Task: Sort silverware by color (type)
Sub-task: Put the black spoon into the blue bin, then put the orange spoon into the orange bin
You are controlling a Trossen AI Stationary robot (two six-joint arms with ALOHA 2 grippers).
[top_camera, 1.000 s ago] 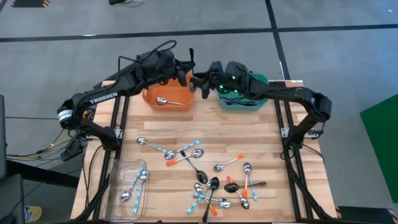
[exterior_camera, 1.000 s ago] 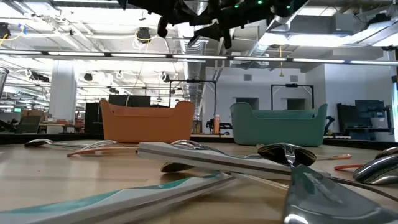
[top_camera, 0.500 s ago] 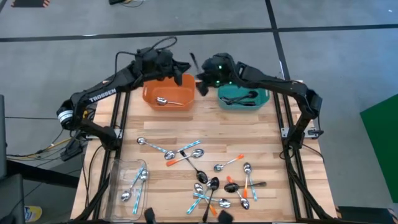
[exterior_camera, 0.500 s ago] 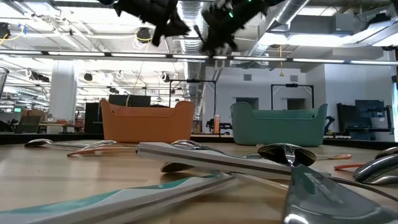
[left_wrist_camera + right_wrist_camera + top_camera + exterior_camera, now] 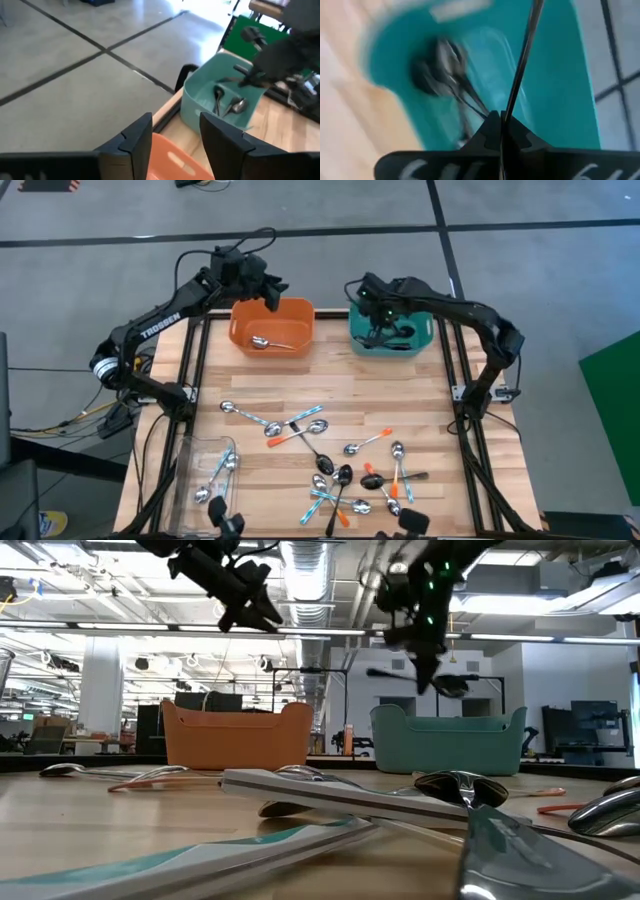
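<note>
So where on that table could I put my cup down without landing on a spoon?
The wooden strip between the orange bin and teal bin and the scattered spoons is bare. So is the table's right edge, beyond the spoons. The near middle is crowded with crossed spoons, and the clear tray fills the near left corner.

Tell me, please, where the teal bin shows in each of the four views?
High view: teal bin at the table's far edge, under the right gripper.
Low view: right of centre.
Left wrist view: upper right.
Right wrist view: fills the picture.
Shared landmark: the orange bin beside it, in all but the right wrist view.
</note>
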